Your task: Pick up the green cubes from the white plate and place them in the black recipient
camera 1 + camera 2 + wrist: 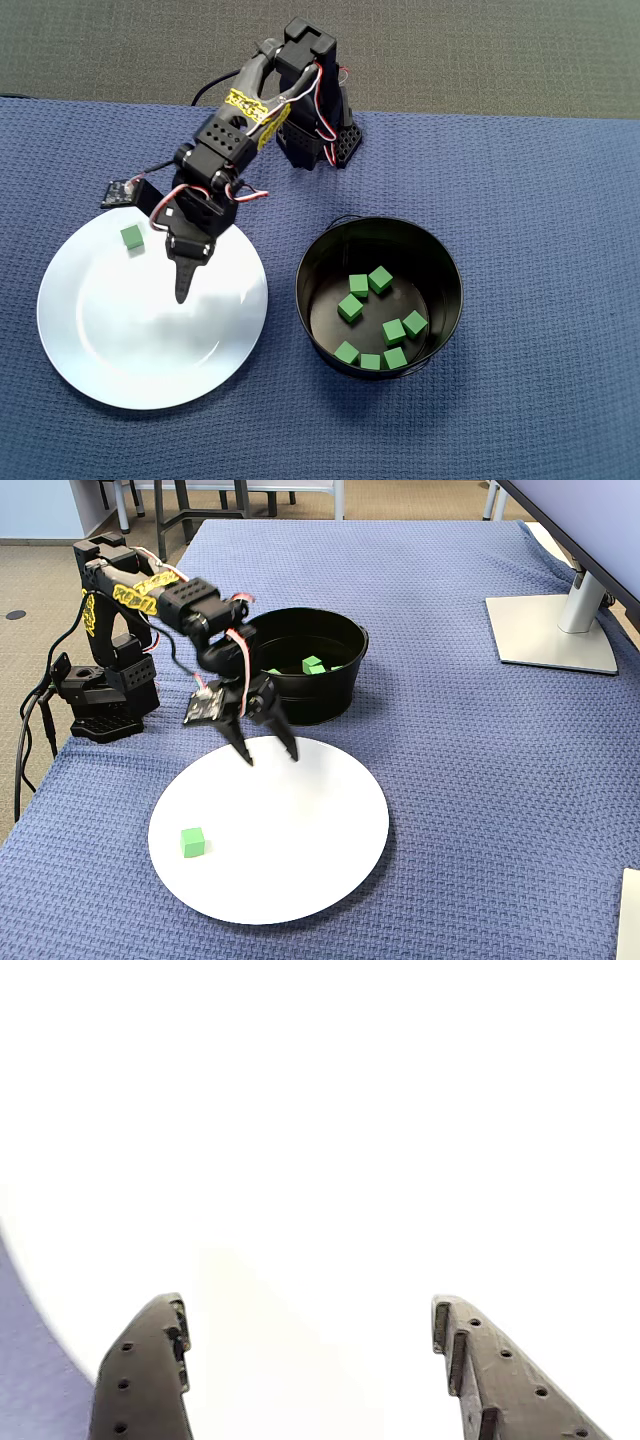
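One green cube lies alone near the rim of the white plate. My gripper hangs open just above the plate's middle, nothing between its fingers, a short way from that cube. The wrist view shows only bare plate between and ahead of the fingertips; the cube is outside it. Beside the plate stands the black recipient, with several green cubes on its floor.
A blue woven cloth covers the table. The arm's base stands behind the plate and recipient. A monitor stand sits at the far right of the fixed view.
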Motion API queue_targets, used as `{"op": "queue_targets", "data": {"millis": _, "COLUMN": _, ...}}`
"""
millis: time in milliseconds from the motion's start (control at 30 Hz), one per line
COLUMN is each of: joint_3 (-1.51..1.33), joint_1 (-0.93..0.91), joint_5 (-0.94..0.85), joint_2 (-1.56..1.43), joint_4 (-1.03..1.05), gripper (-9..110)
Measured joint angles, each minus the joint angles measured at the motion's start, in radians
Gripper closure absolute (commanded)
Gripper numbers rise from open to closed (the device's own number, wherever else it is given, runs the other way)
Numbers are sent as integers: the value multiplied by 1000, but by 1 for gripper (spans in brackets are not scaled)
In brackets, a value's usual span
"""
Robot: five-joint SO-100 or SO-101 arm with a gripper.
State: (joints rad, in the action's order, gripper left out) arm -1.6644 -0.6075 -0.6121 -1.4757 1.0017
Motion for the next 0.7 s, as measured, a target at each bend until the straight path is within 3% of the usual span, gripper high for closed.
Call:
{"op": "queue_targets", "data": {"millis": 133, "joint_3": -100, "joint_1": -23, "joint_5": -100, "joint_2": -21, "joint_4": -21, "gripper": 83}}
{"op": "queue_targets", "data": {"millis": 367, "joint_3": -103, "joint_1": -109, "joint_5": -6, "joint_2": -11, "joint_4": -31, "gripper": 81}}
{"op": "queue_targets", "data": {"millis": 700, "joint_3": 132, "joint_1": -202, "joint_5": -112, "joint_2": 160, "joint_4": 126, "gripper": 78}}
